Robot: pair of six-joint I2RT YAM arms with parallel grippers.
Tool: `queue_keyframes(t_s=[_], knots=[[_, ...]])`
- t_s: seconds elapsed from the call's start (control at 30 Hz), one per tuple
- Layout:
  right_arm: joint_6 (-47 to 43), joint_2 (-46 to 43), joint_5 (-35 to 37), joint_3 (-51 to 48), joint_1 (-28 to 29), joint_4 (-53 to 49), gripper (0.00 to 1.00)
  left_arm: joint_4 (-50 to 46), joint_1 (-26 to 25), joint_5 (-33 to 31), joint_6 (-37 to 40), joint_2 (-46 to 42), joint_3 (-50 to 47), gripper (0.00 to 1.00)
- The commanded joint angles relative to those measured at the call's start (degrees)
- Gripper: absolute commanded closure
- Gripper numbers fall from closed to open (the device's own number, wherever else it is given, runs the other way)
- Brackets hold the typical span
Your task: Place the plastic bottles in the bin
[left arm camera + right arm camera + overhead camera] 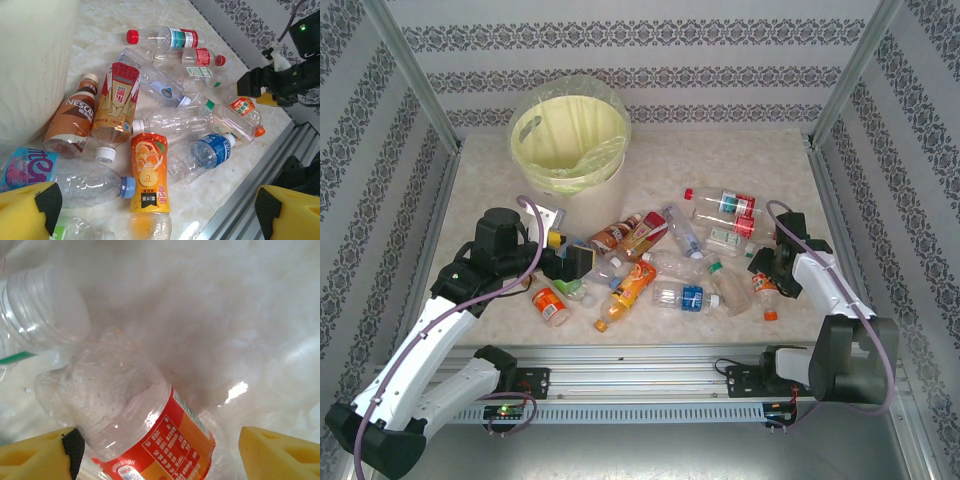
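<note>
The right gripper [160,442] is part shut astride the orange-labelled bottle [150,415]. The left gripper [157,202] is spread and empty. That crushed, slick bottle could squirt sideways on closing.

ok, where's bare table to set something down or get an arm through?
Bare table far right, between the bin and the right wall, behind the red-capped bottle. Also a patch left of the bin. Crowded: plastic bottles fill the middle from the bin's foot to the right tool.
</note>
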Motion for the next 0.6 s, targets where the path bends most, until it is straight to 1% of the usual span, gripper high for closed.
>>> queue_keyframes(t_s=[0.0, 0.2, 0.3, 0.37, 0.57], knots=[[-0.1, -1.1, 1.8, -0.2, -1.6, -1.4, 0.19, 0.0, -0.5, -0.6, 1.0, -0.5, -0.3, 0.0], [-2.8, -3.2, -1.0, 0.8, -1.6, -3.1, 0.16, 0.0, -0.5, -1.1, 1.0, -0.5, -0.2, 0.0], [-3.7, -4.6, -4.3, 0.0, -1.5, -2.8, 0.14, 0.1, -0.4, -1.2, 0.9, -0.4, -0.2, 0.0], [-3.9, -3.8, -5.8, -0.2, -1.2, -2.4, 0.11, 0.1, -0.4, -1.3, 0.9, -0.4, -0.3, 0.0], [-3.8, 0.3, -5.3, 0.6, -0.9, -2.3, 0.1, 0.0, -0.4, -1.3, 0.8, -0.6, -0.2, 0.0]])
